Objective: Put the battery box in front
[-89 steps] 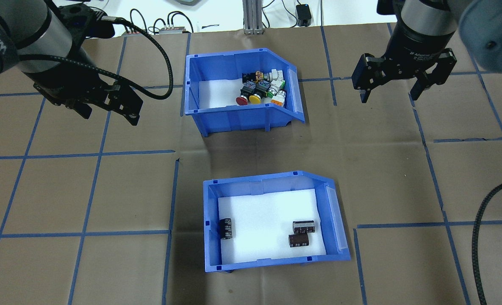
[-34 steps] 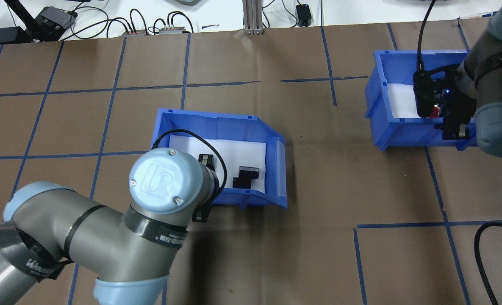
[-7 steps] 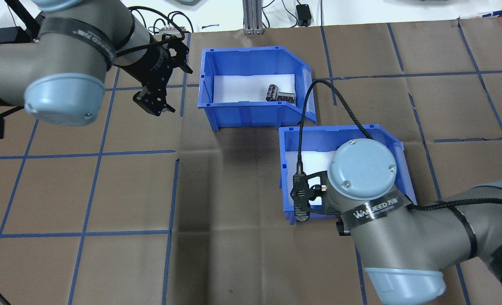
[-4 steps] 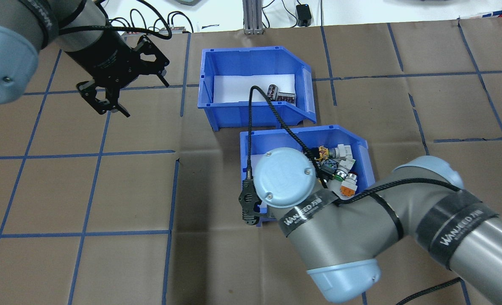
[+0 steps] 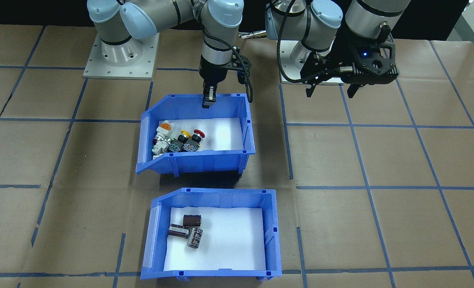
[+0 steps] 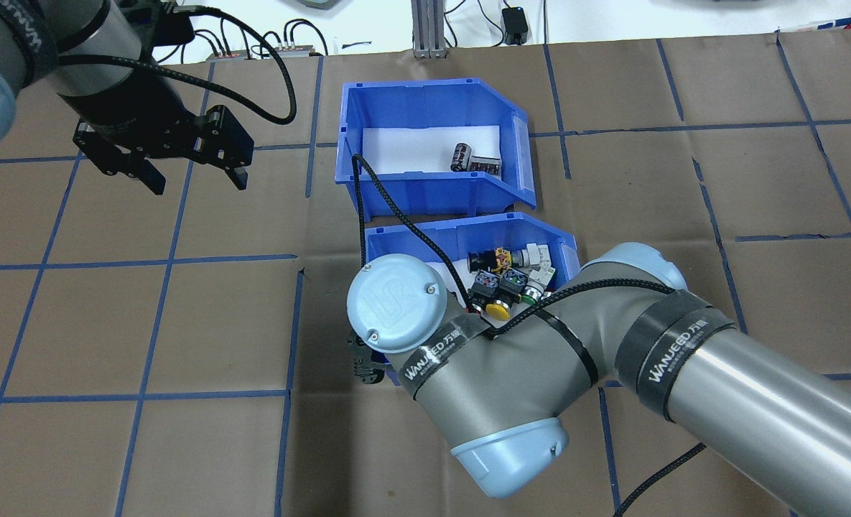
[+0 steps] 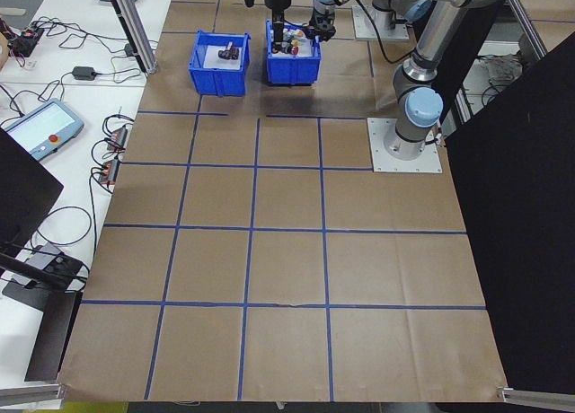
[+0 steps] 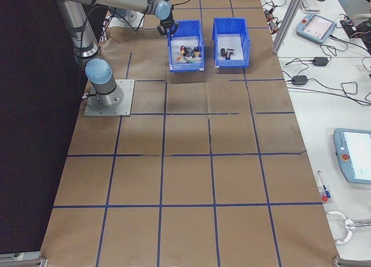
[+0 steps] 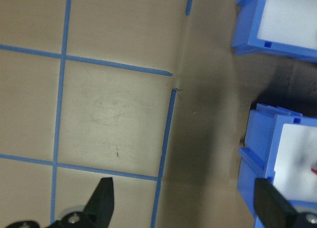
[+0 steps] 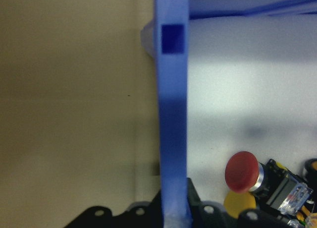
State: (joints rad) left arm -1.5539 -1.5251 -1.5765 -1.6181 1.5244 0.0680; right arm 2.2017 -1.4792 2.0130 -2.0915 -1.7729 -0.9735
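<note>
The battery box stood on the side of the table farthest from the robot, toward the operators' edge, with its three dark cylinders lying loose on the white foam. Its long axis ran parallel to that edge, and its sloped cut-away end faced the robot's right. Directly behind it, toward the robot's base, sat the switch bin, aligned the same way. The front-facing view showed a narrow strip of table between the two, though from overhead they looked almost touching. The right gripper was clamped on the switch bin's robot-side wall, near its middle, so the whole switch bin lay between it and the battery box. The left gripper hung with its fingers spread wide and nothing between them, over bare table off the battery box's closed short end and nearer the robot. It was the free arm, and a reach for the battery box would probably fall to it.
</note>
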